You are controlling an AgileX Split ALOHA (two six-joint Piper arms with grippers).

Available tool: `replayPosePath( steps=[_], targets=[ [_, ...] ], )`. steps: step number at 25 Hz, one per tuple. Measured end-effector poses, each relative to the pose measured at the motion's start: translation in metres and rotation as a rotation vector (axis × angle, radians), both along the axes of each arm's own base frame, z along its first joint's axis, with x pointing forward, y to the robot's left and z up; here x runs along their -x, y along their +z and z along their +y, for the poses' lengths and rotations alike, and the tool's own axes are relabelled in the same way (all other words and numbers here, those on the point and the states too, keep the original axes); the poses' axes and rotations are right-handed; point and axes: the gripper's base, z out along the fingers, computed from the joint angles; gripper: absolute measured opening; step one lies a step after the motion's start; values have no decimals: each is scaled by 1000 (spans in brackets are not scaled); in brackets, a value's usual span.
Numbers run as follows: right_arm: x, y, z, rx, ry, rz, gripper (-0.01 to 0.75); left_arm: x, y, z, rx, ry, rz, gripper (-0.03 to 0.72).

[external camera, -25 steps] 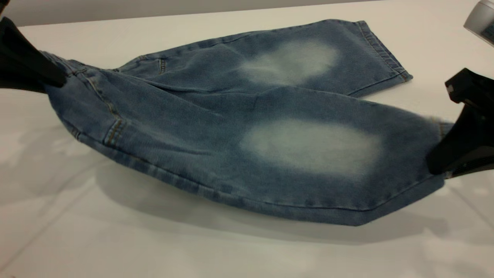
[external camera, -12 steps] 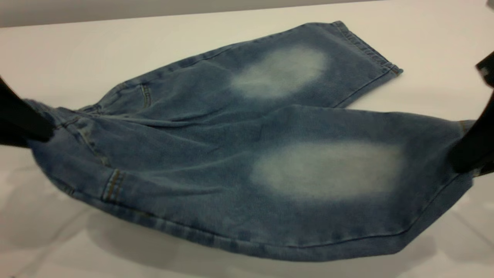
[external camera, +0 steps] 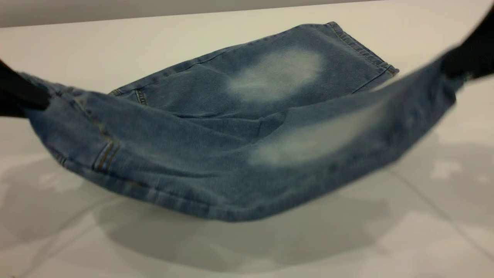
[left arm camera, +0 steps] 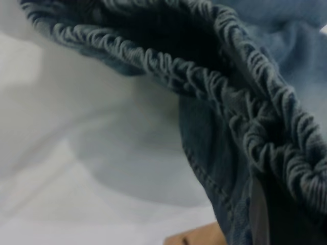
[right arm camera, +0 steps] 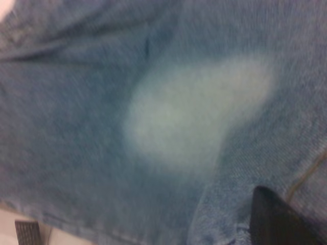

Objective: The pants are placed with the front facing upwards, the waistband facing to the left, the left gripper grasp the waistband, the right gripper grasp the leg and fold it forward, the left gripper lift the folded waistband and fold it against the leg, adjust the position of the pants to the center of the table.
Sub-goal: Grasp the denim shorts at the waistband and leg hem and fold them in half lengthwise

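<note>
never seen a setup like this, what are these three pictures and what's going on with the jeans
It's a robot with two arms at a white table. The wide picture comes from a camera on the robot's own side; the two close-ups come from cameras on each arm's wrist.

On the table lie short blue denim pants. The left hand, the black shape at the wide picture's left edge, grips the gathered waistband, which the left wrist picture shows close up. The right hand, at the upper right, grips the near leg's end and holds it raised off the table. The far leg lies flat. The right wrist picture shows the near leg's pale knee patch.
</note>
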Motion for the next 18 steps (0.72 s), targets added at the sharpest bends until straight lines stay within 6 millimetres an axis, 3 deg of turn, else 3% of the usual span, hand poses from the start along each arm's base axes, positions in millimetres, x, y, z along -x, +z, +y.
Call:
replayPosePath(
  steps=[5,18],
  targets=[
    [-28,9,2,-4,-9,-40,25,-8,4,-1,45,74,-58,87],
    [-122,-5,9,-59,-83,-43,25,-24,7,10,40,315,-120,87]
  ],
)
